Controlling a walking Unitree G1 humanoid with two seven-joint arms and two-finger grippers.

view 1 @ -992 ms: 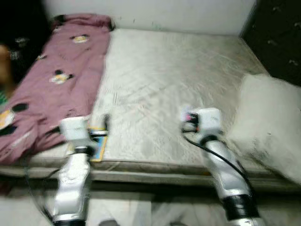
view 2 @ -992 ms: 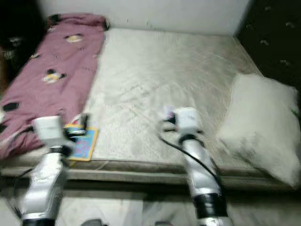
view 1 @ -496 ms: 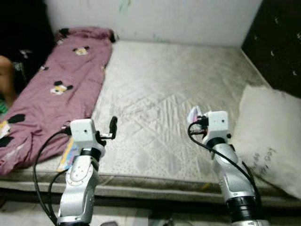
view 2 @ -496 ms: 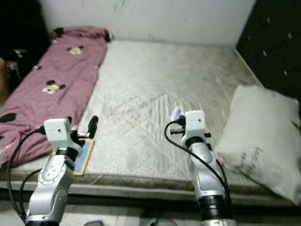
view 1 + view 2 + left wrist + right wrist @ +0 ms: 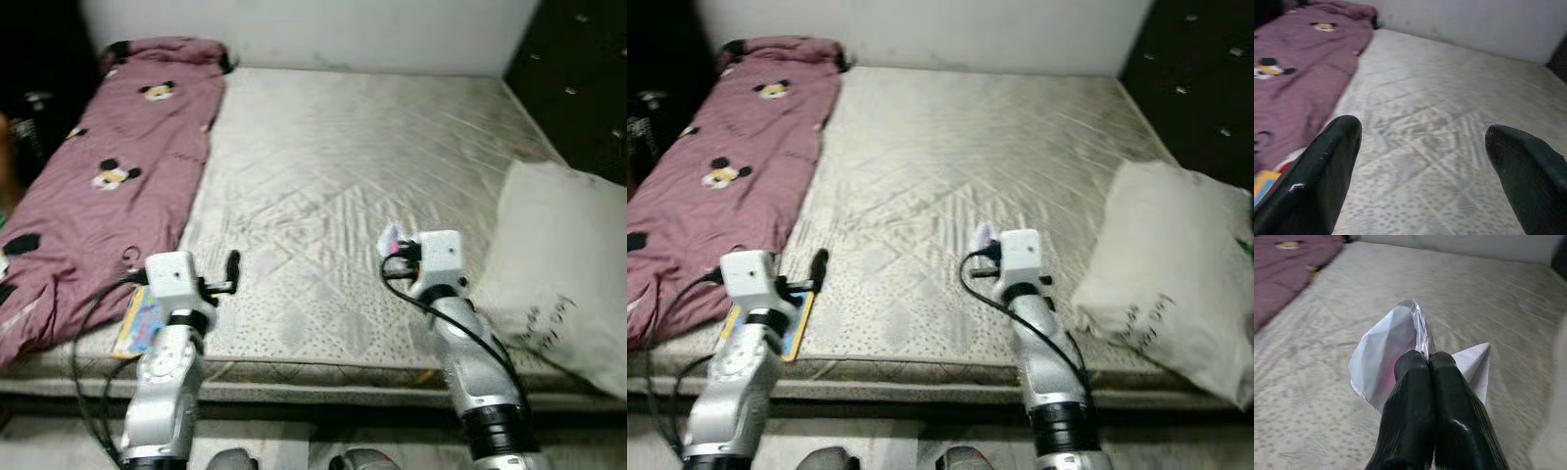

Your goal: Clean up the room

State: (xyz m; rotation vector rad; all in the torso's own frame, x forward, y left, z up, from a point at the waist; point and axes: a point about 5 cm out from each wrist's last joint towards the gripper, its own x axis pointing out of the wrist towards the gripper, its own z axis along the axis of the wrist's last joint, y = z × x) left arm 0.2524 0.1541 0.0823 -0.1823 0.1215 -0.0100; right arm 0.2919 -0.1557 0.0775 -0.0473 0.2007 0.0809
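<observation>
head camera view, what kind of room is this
Most likely a bedroom: a bare quilted mattress fills the view, with a pink cartoon-print blanket along one side and a white pillow on the other.

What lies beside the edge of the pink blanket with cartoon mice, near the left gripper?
A colourful flat booklet lies beside the pink blanket, on the mattress.

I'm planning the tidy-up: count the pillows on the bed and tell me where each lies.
1. A white pillow lies at the mattress's right edge, beside the right gripper, which is pinching a crumpled wrapper. Others could be hidden under the pink blanket.
</observation>
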